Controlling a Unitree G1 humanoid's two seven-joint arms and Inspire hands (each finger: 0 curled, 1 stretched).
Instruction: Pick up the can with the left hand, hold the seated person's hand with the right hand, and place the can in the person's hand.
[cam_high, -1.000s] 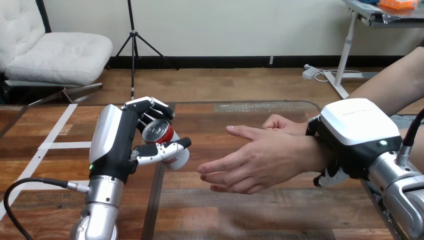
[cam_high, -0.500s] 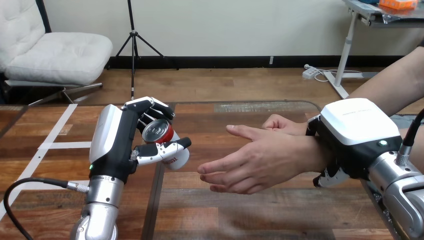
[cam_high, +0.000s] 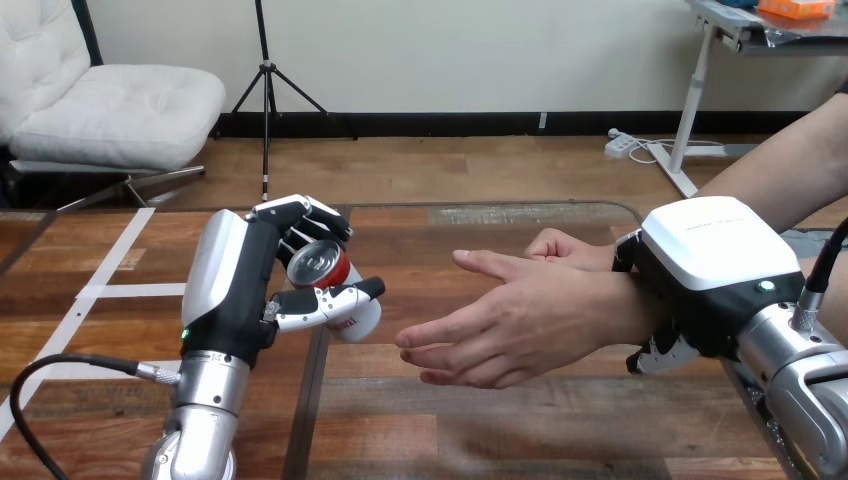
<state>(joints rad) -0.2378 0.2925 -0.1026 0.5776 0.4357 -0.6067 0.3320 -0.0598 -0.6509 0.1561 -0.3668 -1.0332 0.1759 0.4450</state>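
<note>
Currently, centre-left, my left robot hand (cam_high: 243, 300) grips a red-and-white metal can (cam_high: 325, 268); at right, my right robot hand (cam_high: 712, 262) clasps the person's wrist (cam_high: 622, 305).

1. We see red lettering on the white side of the can (cam_high: 350, 318), partly covered by the thumb of the left hand (cam_high: 236, 292); we cannot make out the words.
2. We see faint grey print on the white back shell of the right hand (cam_high: 712, 245), too small to read.
</note>
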